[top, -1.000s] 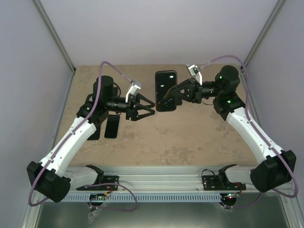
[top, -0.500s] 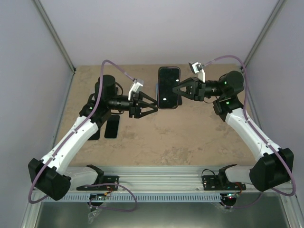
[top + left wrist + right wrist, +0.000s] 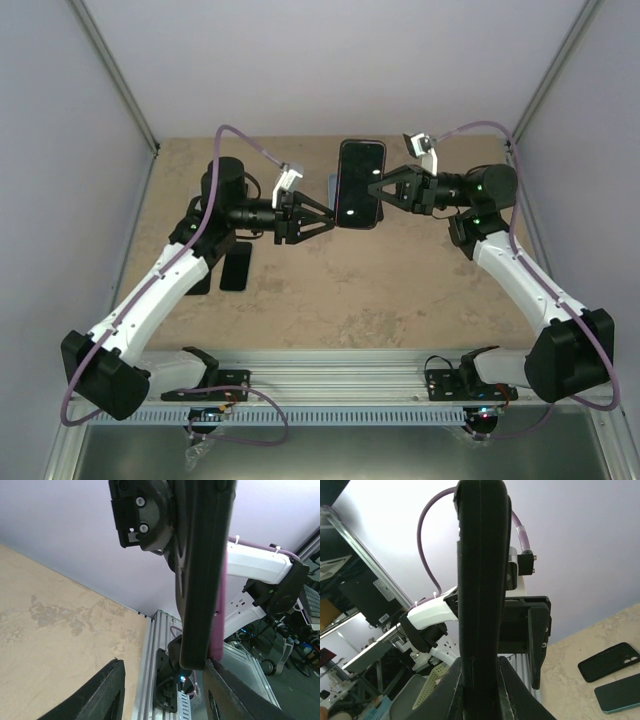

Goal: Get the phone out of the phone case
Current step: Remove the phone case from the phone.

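Above the tan, stone-patterned table (image 3: 400, 290), a black glossy phone in a dark case (image 3: 360, 185) hangs in the air at mid-width, screen towards the overhead camera. The right gripper (image 3: 378, 190) pinches its right long edge; in the right wrist view its two fingers (image 3: 454, 692) press against both faces of the edge-on phone. The left gripper (image 3: 330, 217) sits at the phone's lower left corner, jaws spread. In the left wrist view one finger (image 3: 102, 692) stands apart from the phone's end and the other lies just beside it; contact cannot be judged. Only small bright glints show on the screen, and any lettering is too small to read. A purple-pink strip runs down one long edge in the left wrist view; case or cable, I cannot tell. On the table lie a black phone case with a camera cut-out (image 3: 610, 662) and a teal flat phone (image 3: 619, 692), cut off by the frame.
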